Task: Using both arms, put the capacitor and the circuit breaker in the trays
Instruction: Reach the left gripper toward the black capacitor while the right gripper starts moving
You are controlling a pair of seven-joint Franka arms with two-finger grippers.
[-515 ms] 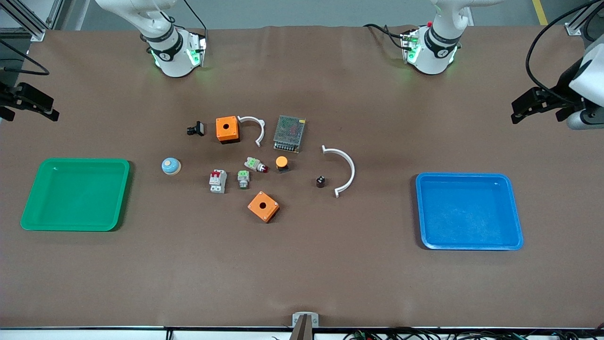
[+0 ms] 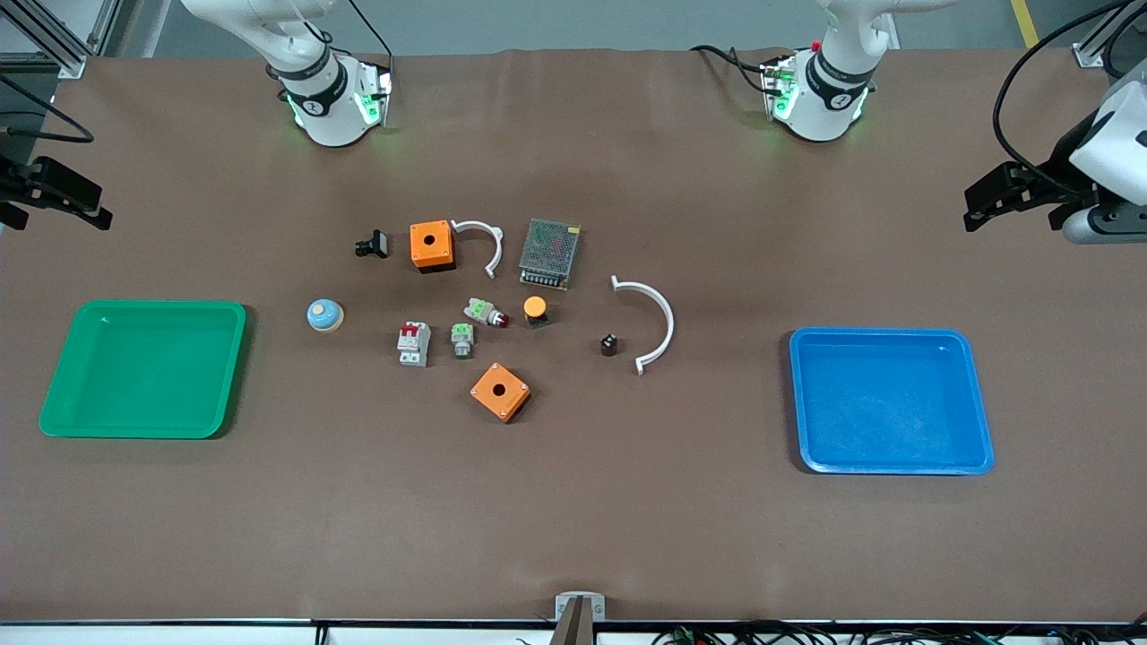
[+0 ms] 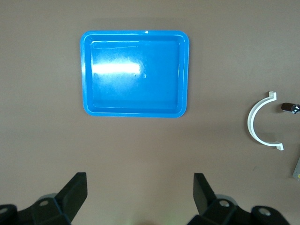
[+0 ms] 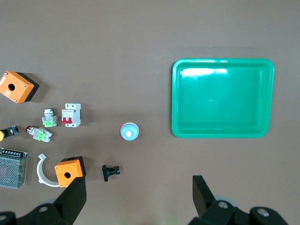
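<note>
The capacitor [image 2: 608,344], a tiny black cylinder, lies on the table beside a large white curved clip [image 2: 652,321]. It also shows in the left wrist view [image 3: 290,108]. The circuit breaker [image 2: 413,344], white-grey with red levers, lies at the right arm's end of the cluster and shows in the right wrist view [image 4: 71,115]. My left gripper [image 2: 986,202] is open and empty, high over the left arm's end of the table, also shown in the left wrist view [image 3: 139,192]. My right gripper [image 2: 63,202] is open and empty, high over the right arm's end, also shown in the right wrist view [image 4: 139,194].
A blue tray [image 2: 890,400] sits toward the left arm's end and a green tray [image 2: 143,369] toward the right arm's. The cluster holds two orange boxes [image 2: 432,245] [image 2: 500,391], a mesh power supply [image 2: 549,253], an orange-capped button [image 2: 535,309], a blue-domed button [image 2: 323,315], green-topped parts [image 2: 462,339] and a black clip-like part [image 2: 372,244].
My left gripper has shifted slightly over its end of the table. The right gripper and the parts on the table have not moved.
</note>
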